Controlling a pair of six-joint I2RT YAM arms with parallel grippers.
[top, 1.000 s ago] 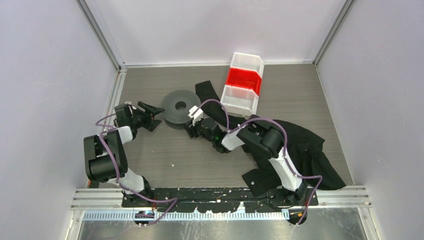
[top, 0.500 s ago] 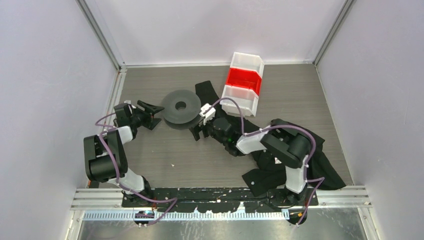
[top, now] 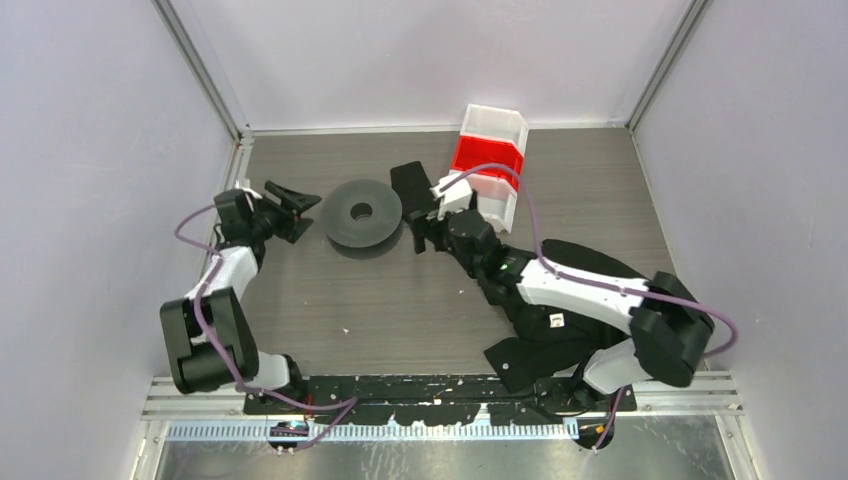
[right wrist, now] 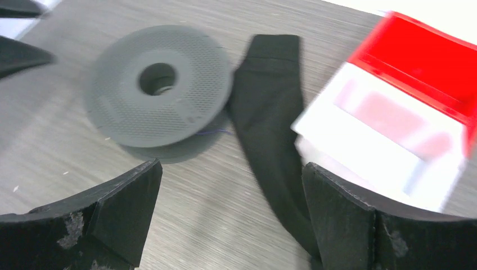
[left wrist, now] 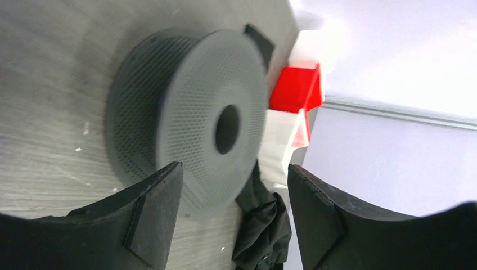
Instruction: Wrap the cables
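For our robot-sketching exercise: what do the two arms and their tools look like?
The left arm and right arm are black with white link covers, purple hoses looping alongside. Left tool and right tool each have two broad black fingers; the right's look scuffed.

The reel [top: 362, 213] lies flat on the worktop [top: 330, 290] between the two hands: straight ahead of the left hand [top: 306, 211], framed by its parted fingers [left wrist: 152, 219], and ahead-left of the right hand [top: 424, 234]. The garment [top: 585, 290] lies mostly behind the right hand, under its arm. One strip [top: 408, 183] of it runs directly ahead of that hand, just beside the reel. The bin [top: 488, 165] stands ahead-right of the right hand, just beyond the strip.
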